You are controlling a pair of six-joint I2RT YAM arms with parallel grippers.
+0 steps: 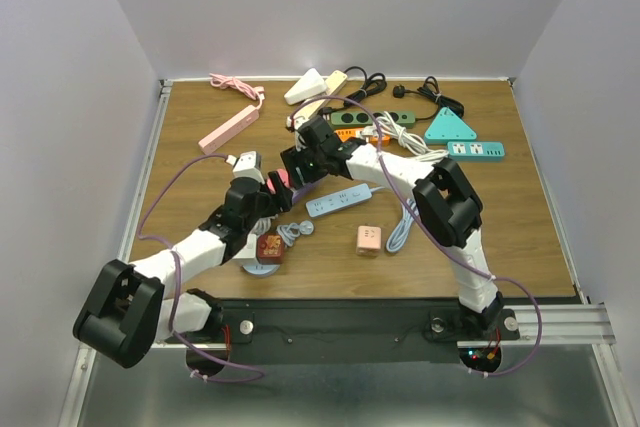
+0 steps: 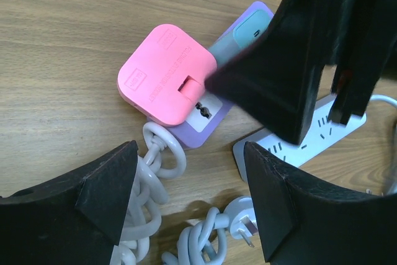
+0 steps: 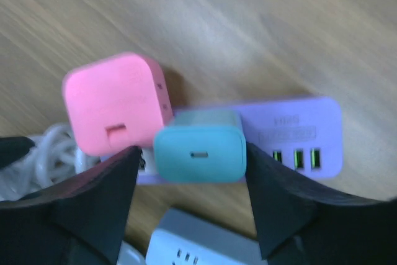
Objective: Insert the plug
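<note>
A teal plug [image 3: 198,153] sits upright in the purple power strip [image 3: 291,131], right beside a pink square adapter [image 3: 115,100] on the same strip. My right gripper [image 3: 191,156] straddles the teal plug with its jaws open. There is a gap at the left finger, and the right finger is close against the plug's side. In the left wrist view the pink adapter [image 2: 164,72] and teal plug [image 2: 239,38] show under the right gripper's black fingers [image 2: 310,60]. My left gripper [image 2: 189,178] hangs open over a white coiled cord [image 2: 149,190] and holds nothing.
A white power strip [image 2: 329,122] lies just right of the purple one, and a loose white plug [image 2: 242,218] lies by the cord. From above I see a pink cube [image 1: 368,239], a teal triangular strip [image 1: 450,127], a green strip [image 1: 372,118] and a pink strip [image 1: 228,130].
</note>
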